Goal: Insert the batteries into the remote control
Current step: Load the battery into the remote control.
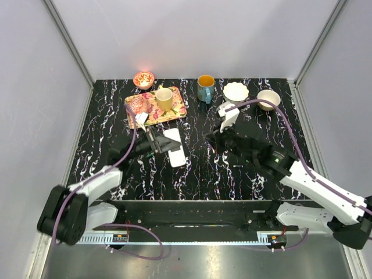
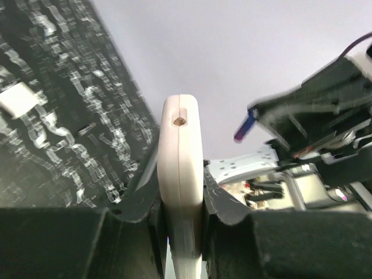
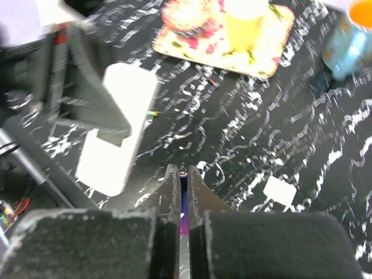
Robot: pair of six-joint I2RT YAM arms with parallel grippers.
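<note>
My left gripper (image 1: 158,144) is shut on the white remote control (image 1: 176,154) and holds it by its flat front and back faces. The left wrist view shows the remote (image 2: 181,168) edge-on between the jaws. My right gripper (image 1: 212,139) is just right of the remote, shut on a purplish battery (image 3: 184,200) that points toward the remote (image 3: 116,133). The same battery shows in the left wrist view (image 2: 245,126), sticking out of the right fingers. A tiny green sliver (image 3: 152,114) lies on the table by the remote. A small red and black battery shows on the table near the tray.
A small white square cover (image 3: 279,192) lies on the black marbled table. At the back stand a floral tray (image 1: 174,110) with a yellow cup (image 1: 164,99), an orange bowl (image 1: 143,79), a teal mug (image 1: 205,88) and two pale bowls (image 1: 236,91).
</note>
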